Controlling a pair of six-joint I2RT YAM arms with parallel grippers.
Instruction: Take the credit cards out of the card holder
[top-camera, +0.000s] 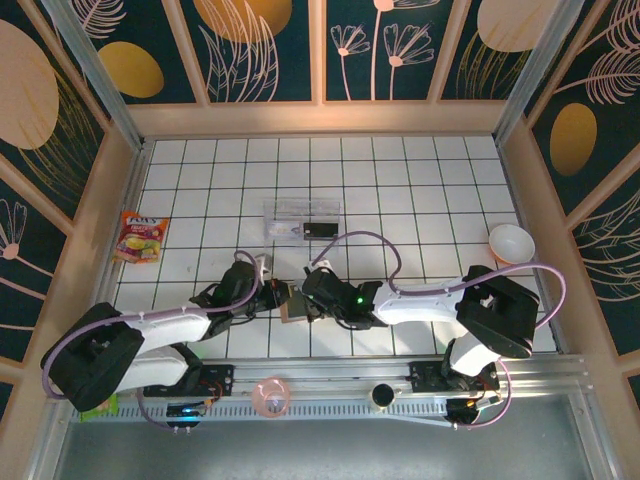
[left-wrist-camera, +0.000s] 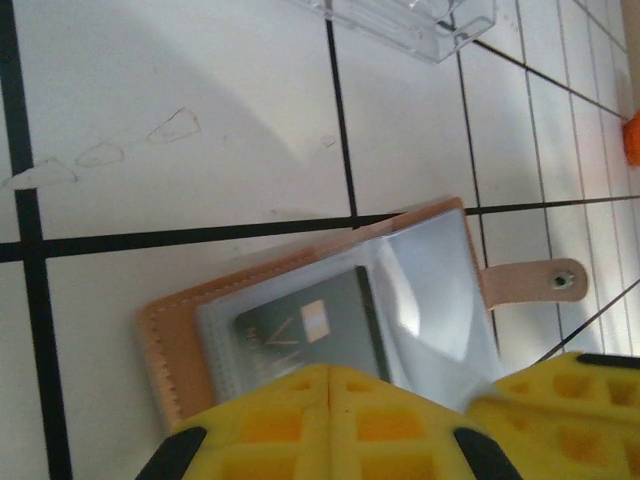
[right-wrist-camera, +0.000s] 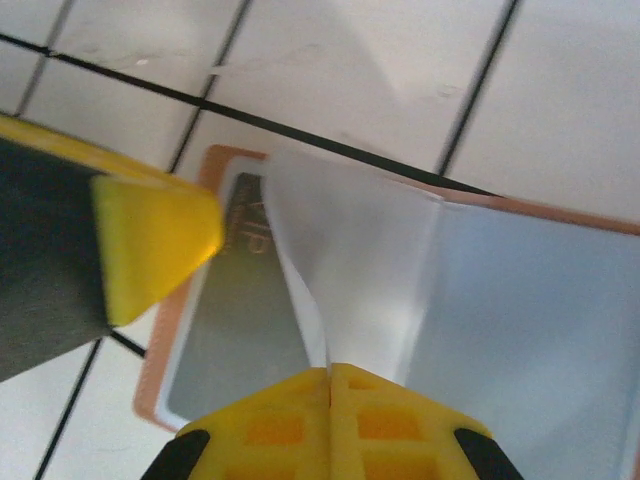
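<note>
Here, close to the arms, the tan wallet (top-camera: 291, 305) lies open on the tiled table (top-camera: 420, 180), a dark card (left-wrist-camera: 310, 325) under its clear sleeves. The left gripper (left-wrist-camera: 330, 375) has its fingers together at the wallet's edge, and the right gripper (right-wrist-camera: 330, 375) pinches one sleeve between closed fingers. Farther back, a clear tray (top-camera: 290, 212) holds a black card (top-camera: 320, 229).
</note>
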